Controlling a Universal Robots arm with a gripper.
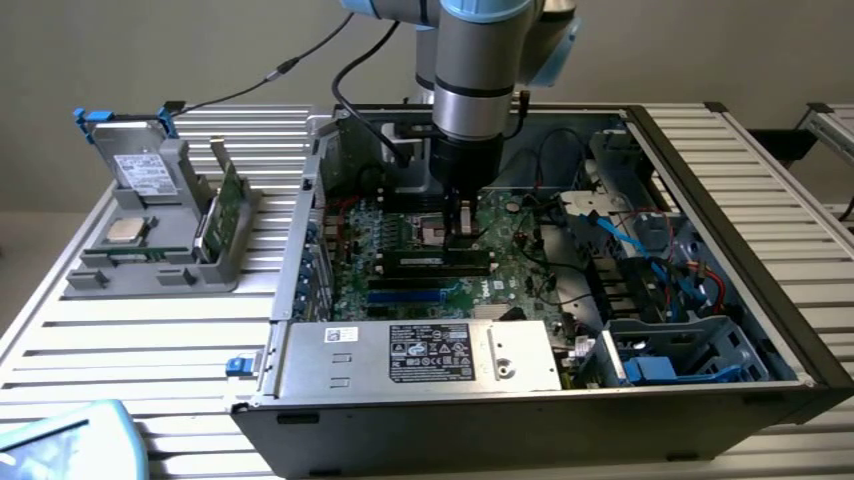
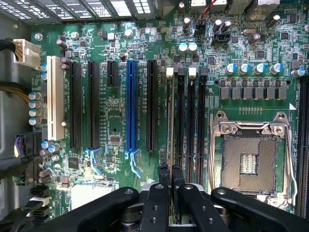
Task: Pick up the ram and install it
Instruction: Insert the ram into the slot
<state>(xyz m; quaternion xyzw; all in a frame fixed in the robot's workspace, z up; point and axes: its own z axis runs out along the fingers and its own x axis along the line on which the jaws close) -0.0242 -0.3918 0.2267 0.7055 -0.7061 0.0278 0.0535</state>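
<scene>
the picking part of the task looks done; the tool (image 2: 171, 170) is closed on the ram (image 2: 170, 121), and its two black fingers (image 2: 163, 176) press the thin stick from both sides, near one of its ends; in the wrist view the ram is seen on its edge, as a narrow pale line that runs away from the fingers, straight along the first of the black memory slots (image 2: 193, 125), the one farthest from the open silver socket (image 2: 251, 162)

in the exterior view the arm stands upright in the upper middle of the frame; the tool reaches down inside the open computer case (image 1: 747, 200), to the green board (image 1: 400, 250) in the middle of the frame; so the ram is at its place and lined up with the slot; what is left, in my judgement, is the seating itself; i cannot tell whether the stick hangs just over the slot, touches it, or is partly pushed in; i also cannot tell how the white latch (image 2: 169, 72) at the far end of the slot stands; since the tool grips the ram, i take the installing as not finished

on the exterior view's left, on the ribbed tabletop (image 1: 134, 340) beside the case, a grey holder (image 1: 147, 265) keeps other parts, well apart from the tool
</scene>
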